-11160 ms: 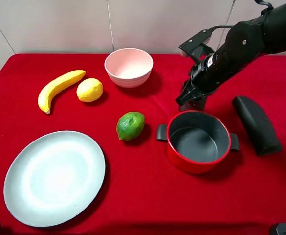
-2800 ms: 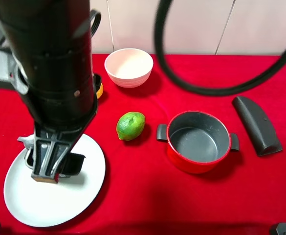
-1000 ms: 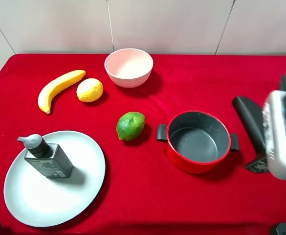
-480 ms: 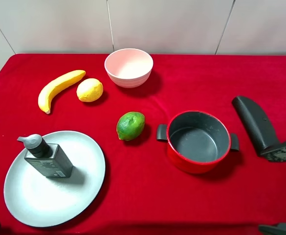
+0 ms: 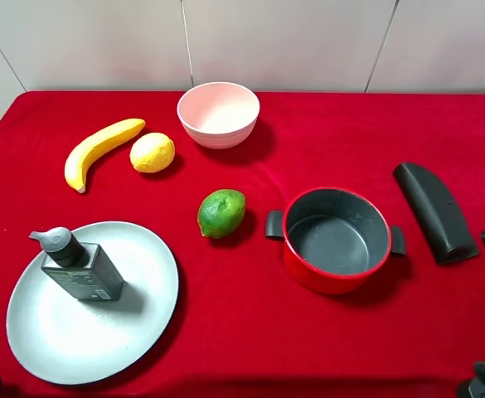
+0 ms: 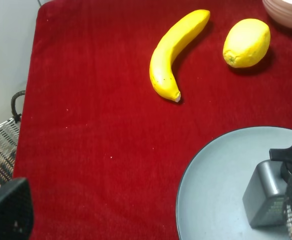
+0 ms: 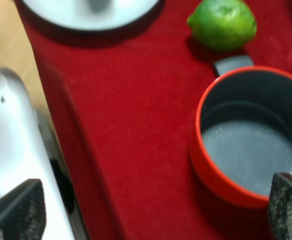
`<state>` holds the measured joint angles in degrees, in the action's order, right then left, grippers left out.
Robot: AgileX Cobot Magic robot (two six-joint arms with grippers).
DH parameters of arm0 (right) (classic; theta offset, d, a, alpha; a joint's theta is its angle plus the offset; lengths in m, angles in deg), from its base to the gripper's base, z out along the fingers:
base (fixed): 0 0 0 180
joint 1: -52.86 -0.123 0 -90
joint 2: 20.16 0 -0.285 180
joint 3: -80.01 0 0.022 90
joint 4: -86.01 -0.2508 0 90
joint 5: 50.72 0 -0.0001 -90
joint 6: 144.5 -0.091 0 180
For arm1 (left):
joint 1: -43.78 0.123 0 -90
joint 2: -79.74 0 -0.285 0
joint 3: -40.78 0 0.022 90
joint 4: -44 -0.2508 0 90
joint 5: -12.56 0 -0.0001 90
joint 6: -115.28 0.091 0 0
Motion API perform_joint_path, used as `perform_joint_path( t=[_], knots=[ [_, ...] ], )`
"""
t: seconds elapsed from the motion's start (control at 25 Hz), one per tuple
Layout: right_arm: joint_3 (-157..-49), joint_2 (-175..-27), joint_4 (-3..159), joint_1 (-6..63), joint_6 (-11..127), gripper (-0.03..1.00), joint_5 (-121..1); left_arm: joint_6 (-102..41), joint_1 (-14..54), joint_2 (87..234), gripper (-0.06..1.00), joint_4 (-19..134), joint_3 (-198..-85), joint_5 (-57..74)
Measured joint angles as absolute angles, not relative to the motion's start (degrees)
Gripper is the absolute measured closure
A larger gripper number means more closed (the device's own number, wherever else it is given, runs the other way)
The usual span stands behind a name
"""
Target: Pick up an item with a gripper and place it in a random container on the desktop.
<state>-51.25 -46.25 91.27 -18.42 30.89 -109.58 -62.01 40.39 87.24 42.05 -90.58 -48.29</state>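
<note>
A: We see the dark grey pump bottle [image 5: 80, 267], black-headed, lying on the pale plate [image 5: 134, 332], well apart from the right end effector [image 7: 155, 205].

B: We find its jaws wide, holding nothing; the left end effector [image 6: 155, 220] we cannot tell.

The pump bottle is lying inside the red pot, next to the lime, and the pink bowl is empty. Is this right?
One detail is wrong. The pump bottle lies on the grey plate, not in the red pot, which is empty. The exterior high view shows this clearly. The lime sits between plate and pot, and the pink bowl is indeed empty.
</note>
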Motion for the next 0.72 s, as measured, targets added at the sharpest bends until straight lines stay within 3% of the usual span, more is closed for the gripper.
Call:
perform_joint_path(
  t=[0.72],
  knots=[
    [-51.2, -27.9, 93.9, -18.4, 28.2, 0.27, -109.7, -62.0, 40.4, 87.2, -0.04, 42.0, -90.6, -48.3]
  ],
)
